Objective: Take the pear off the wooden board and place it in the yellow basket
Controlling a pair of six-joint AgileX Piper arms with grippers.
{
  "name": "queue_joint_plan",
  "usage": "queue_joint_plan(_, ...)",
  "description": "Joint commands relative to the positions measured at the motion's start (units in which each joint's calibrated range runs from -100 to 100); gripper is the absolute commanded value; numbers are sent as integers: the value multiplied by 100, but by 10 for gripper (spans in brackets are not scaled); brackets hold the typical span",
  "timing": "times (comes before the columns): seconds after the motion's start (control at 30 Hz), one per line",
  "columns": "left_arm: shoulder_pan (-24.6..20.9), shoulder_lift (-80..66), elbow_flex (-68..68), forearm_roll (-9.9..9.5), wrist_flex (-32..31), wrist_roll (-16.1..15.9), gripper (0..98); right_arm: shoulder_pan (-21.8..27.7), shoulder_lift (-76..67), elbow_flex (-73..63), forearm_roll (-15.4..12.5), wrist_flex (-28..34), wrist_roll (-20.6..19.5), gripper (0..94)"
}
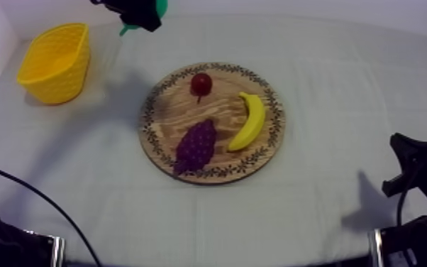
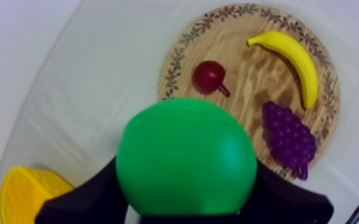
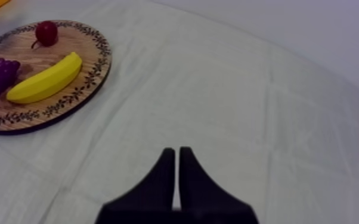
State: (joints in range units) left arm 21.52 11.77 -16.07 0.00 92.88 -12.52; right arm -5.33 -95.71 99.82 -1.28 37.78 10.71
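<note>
The left claw (image 1: 140, 13) is gripping the smooth green toy pear (image 2: 186, 156), its two black fingers pressing on either side of the fruit. It is hanging above the cloth-covered desk (image 1: 330, 85), near the far edge, between the round wooden board with the patterned rim (image 1: 223, 117) and the yellow ribbed basket (image 1: 60, 71). So the pear is already off the board and in the air, but it is not yet over the basket, which is standing near it and apart. By my reckoning, carrying it across, lowering it and letting go are what is left. The yellow banana (image 1: 248, 122), the purple bunch of grapes (image 1: 196, 145) and the small red fruit (image 1: 201, 83) are lying on the board. The right claw (image 3: 177, 161) is sitting low at its own side, its fingers lying together as a narrow wedge, gripping nothing.
</note>
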Motion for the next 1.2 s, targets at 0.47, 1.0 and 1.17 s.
queue_joint_plan(0.47,-964,-761,5,5,243,1039,355,-3,-4,-5,-1,4,1,4)
queue_joint_plan(1.0,-2332,-689,-44,116,362,813,371,-3,-4,-5,-1,4,1,4)
queue_joint_plan(1.17,-2576,-436,-164,130,364,738,378,-3,-4,-5,-1,4,1,4)
